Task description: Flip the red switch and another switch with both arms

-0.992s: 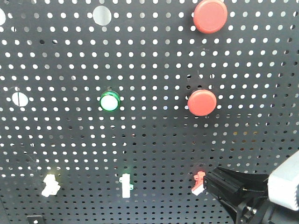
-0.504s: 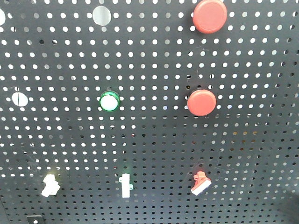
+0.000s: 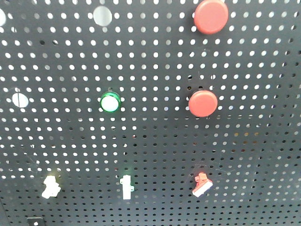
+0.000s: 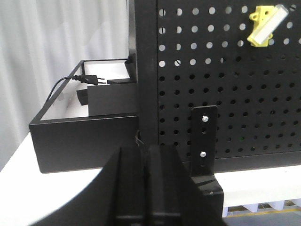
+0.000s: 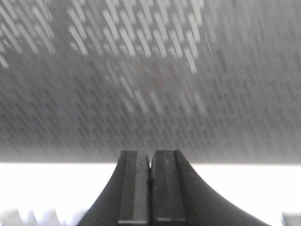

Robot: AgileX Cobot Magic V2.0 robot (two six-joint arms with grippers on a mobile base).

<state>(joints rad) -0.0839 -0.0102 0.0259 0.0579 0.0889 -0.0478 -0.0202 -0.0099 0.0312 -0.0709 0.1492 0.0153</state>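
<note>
The red switch [image 3: 202,184], lever tilted toward 8 o'clock, was seen with neither gripper near; both pairs of fingers were pressed together.

Black perforated panel [image 5: 150,84] ahead of my right gripper [image 5: 150,162]: motion-smeared, holes streaked, nothing on it readable. My left gripper [image 4: 146,160]: fingers cut by bottom edge. Yellow toggle switch [image 4: 266,24]: white lever tip just below top edge. Front view: top round red push button [image 3: 211,16] cropped at top.
</note>
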